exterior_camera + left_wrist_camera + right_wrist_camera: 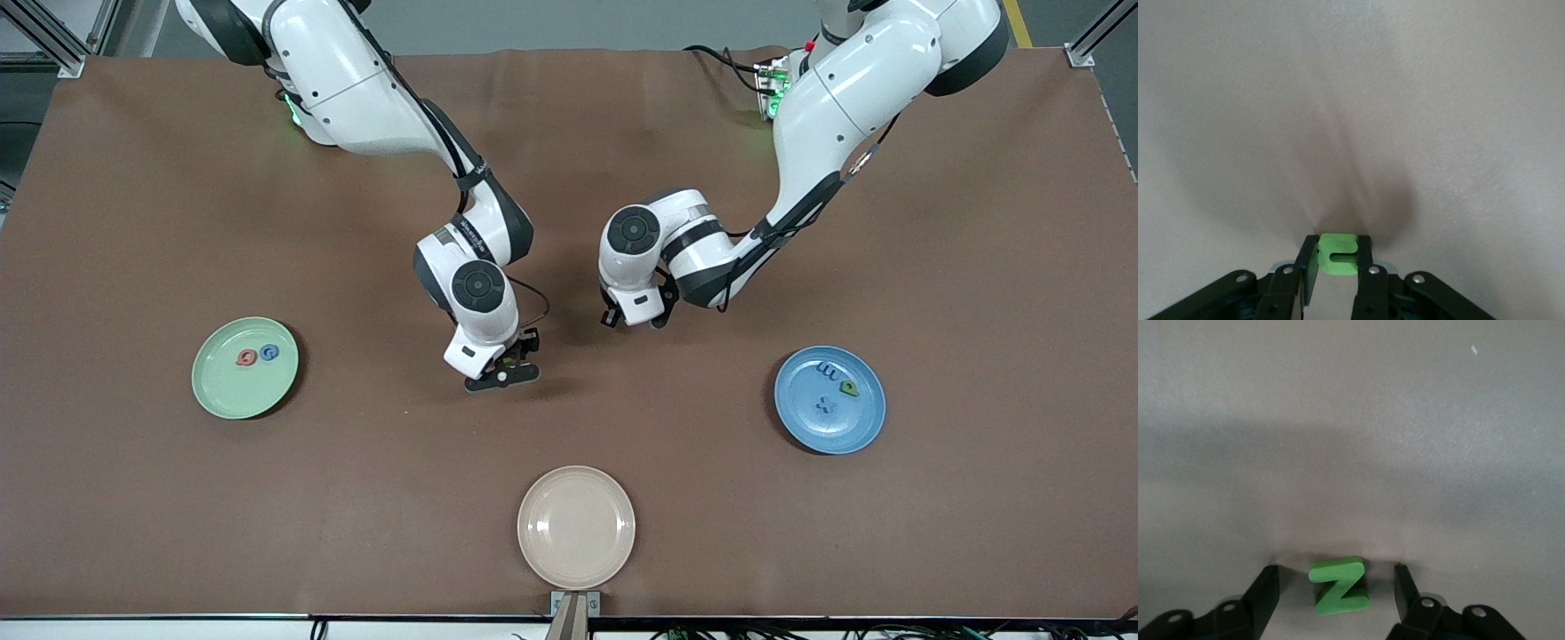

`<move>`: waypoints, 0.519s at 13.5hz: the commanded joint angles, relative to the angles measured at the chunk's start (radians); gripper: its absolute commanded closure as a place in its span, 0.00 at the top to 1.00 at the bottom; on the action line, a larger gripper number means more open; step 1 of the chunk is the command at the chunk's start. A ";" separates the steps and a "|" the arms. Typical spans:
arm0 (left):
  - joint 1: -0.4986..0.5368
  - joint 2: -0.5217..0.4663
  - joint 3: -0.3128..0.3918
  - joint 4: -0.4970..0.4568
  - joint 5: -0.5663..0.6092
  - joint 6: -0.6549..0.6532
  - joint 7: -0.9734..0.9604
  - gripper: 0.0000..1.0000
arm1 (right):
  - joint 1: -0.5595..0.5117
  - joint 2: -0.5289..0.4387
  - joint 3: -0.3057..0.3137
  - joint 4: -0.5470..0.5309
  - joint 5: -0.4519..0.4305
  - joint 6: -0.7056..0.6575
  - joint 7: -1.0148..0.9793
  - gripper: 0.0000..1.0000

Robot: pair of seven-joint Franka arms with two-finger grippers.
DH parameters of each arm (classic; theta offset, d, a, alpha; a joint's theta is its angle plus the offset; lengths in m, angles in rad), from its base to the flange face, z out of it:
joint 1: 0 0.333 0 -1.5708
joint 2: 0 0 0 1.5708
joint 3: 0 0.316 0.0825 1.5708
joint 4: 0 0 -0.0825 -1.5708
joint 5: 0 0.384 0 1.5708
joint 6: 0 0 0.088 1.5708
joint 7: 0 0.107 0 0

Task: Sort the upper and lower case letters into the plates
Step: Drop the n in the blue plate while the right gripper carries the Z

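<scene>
Fingers of the left gripper (1337, 267) pinch a light green letter (1338, 253). Right gripper (1337, 587) fingers stand apart around a green Z (1339, 585) on the table (178, 489), between the green plate (222, 391) and blue plate (853, 427).

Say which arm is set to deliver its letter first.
Left, probably. The left gripper is already shut on its light green foam letter; the right gripper only straddles the green foam Z, fingers apart.

Green plate (244, 367) (pale), blue plate (829, 400)
</scene>
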 commanded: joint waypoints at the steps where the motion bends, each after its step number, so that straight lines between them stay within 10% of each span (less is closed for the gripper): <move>1: 0.023 -0.031 0.000 0.031 0.029 -0.037 0.075 0.00 | -0.018 -0.014 0.019 -0.029 0.016 0.021 -0.023 0.74; 7: 0.180 -0.096 -0.009 0.202 0.019 -0.308 0.564 0.00 | -0.021 -0.014 0.019 -0.031 0.027 0.016 -0.026 0.52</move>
